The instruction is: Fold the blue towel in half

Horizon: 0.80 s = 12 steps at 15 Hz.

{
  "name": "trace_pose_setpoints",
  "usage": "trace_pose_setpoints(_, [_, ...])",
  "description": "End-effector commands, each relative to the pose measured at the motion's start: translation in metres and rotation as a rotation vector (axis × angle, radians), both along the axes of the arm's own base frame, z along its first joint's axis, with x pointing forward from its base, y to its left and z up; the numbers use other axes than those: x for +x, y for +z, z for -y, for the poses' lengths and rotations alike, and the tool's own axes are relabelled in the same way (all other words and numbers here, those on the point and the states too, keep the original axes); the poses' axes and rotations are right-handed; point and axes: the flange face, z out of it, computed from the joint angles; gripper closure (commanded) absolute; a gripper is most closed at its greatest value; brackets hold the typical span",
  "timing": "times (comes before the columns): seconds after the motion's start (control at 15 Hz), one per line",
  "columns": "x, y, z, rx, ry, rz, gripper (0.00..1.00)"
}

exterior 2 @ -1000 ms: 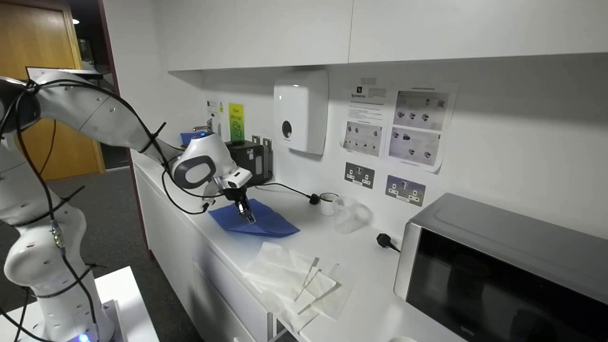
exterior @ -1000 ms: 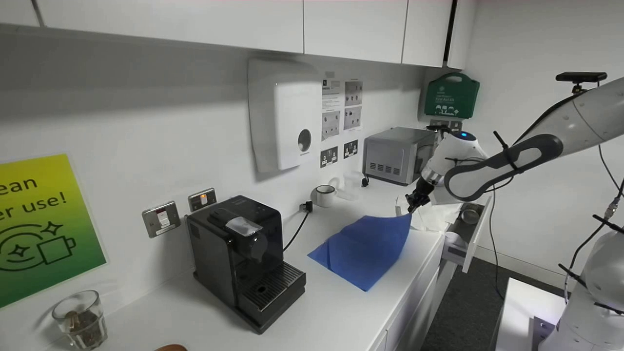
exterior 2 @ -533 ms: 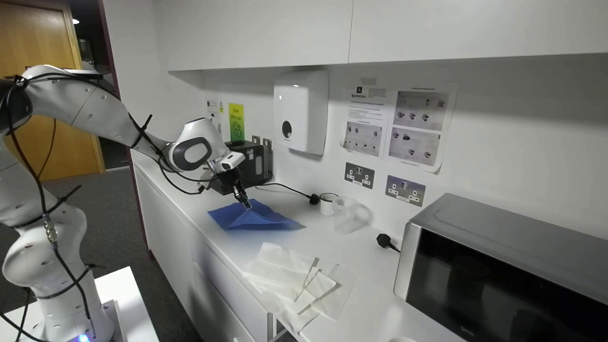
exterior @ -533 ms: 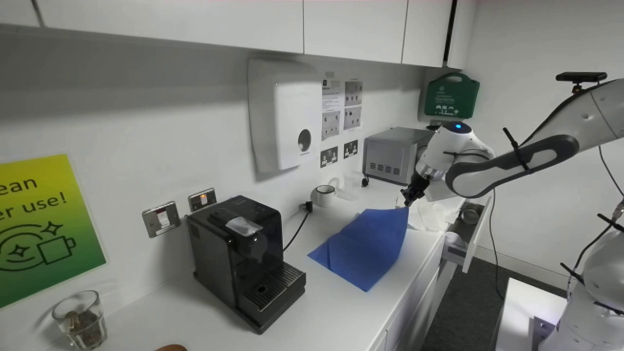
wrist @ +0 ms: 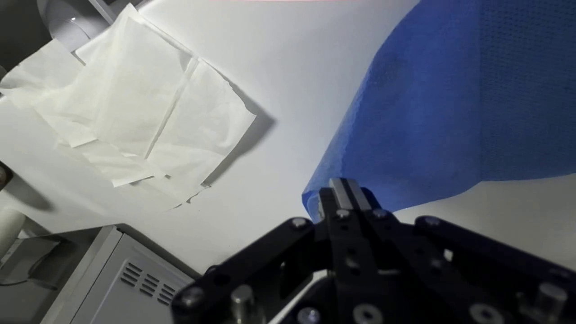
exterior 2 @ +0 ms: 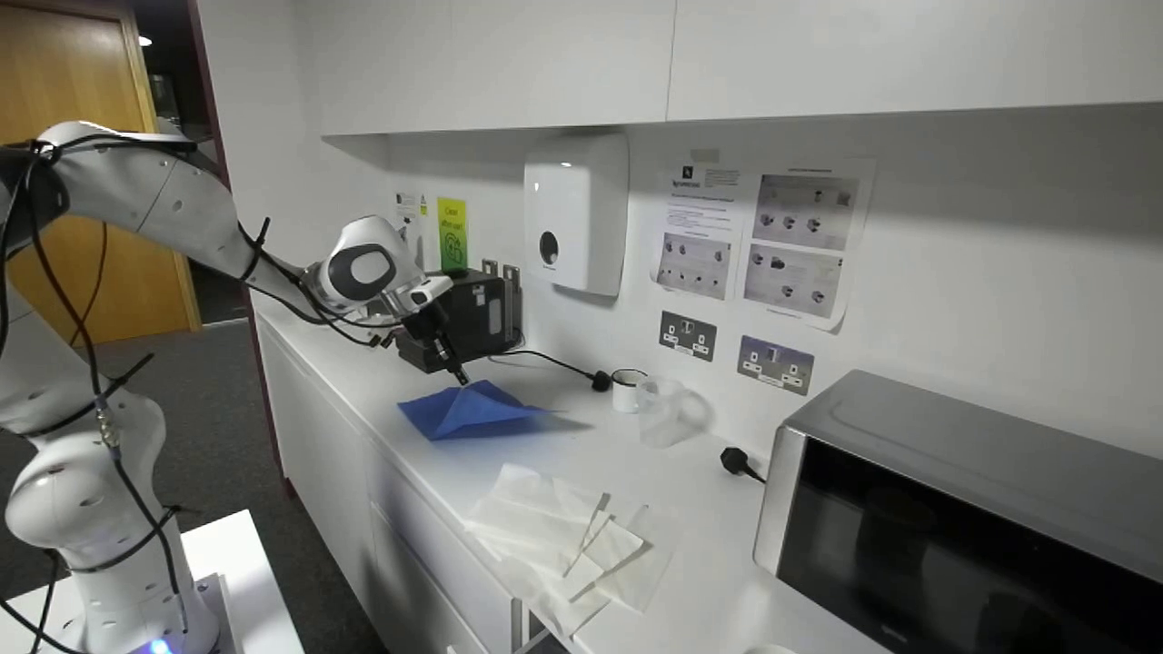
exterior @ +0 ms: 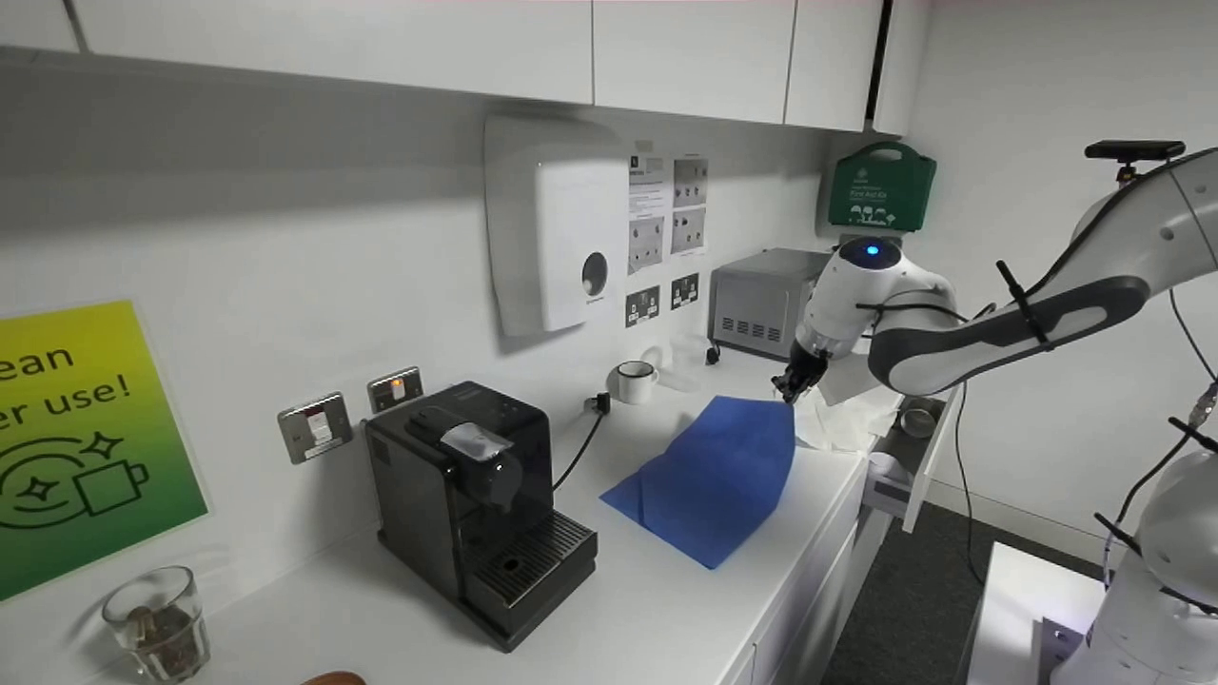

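On the white counter, between coffee machine and loose paper | blue towel, one: a corner lifted, far edge lying flat | my fingers: pinched together on that corner | likely faults: crooked fold, since I hold one corner only; dragged cloth, should I pull before it bends.

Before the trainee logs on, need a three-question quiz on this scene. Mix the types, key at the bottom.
1. In the wrist view, are the fingers wide apart or together at the blue towel?
2. True or false: every part of the blue towel lies flat.
3. What colour is the first aid kit?
A. Red
B. Green
C. Yellow

Key:
1. Together
2. False; the end at the fingers is raised
3. B
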Motion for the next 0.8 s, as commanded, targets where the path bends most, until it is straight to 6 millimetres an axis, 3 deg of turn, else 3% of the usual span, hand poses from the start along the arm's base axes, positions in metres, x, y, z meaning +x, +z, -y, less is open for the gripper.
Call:
trace_pose_setpoints(0.0, [0.004, 0.006, -0.018, -0.067, 0.001, -0.017, 1.0])
trace_pose_setpoints(0.73, [0.005, 0.008, -0.07, -0.189, 0.06, -0.059, 1.0])
